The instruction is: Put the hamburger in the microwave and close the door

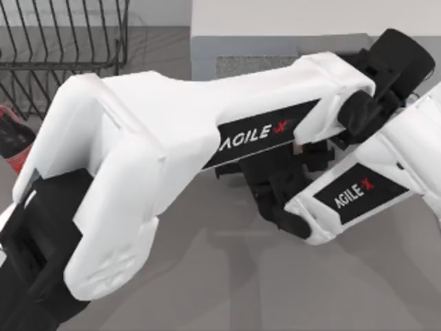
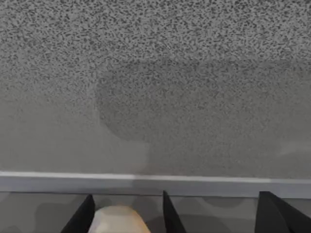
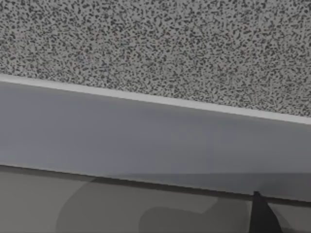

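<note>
Fingers (image 2: 82, 218) of the left gripper (image 2: 125, 217) stand as dark tips on either side of the hamburger (image 2: 119, 221), clenched on its pale, rounded bun. Seen from the left wrist, the hamburger is held low in front of the door (image 2: 155, 160), just near of the door's pale bottom edge. Over the speckled mesh window (image 2: 194, 58) lies a soft rounded shadow.

From above, the left arm (image 1: 172, 124) stretches from the near left across the table (image 1: 241, 276) toward the microwave (image 1: 275, 21), which stands at the far side, right of the middle. The right arm (image 1: 386, 172) comes in from the right, and the two arms cross close together just in front of the appliance.

Seen from the right wrist, the right gripper (image 3: 262, 218) shows one dark tip near the foot of the door, with the mesh window above and a plain grey band below it. Whether this one is released or clenched I cannot tell.

A black wire rack (image 1: 62, 41) stands at the far left of the table. A red and black object (image 1: 14, 141) lies at the left edge, partly behind the left arm.
</note>
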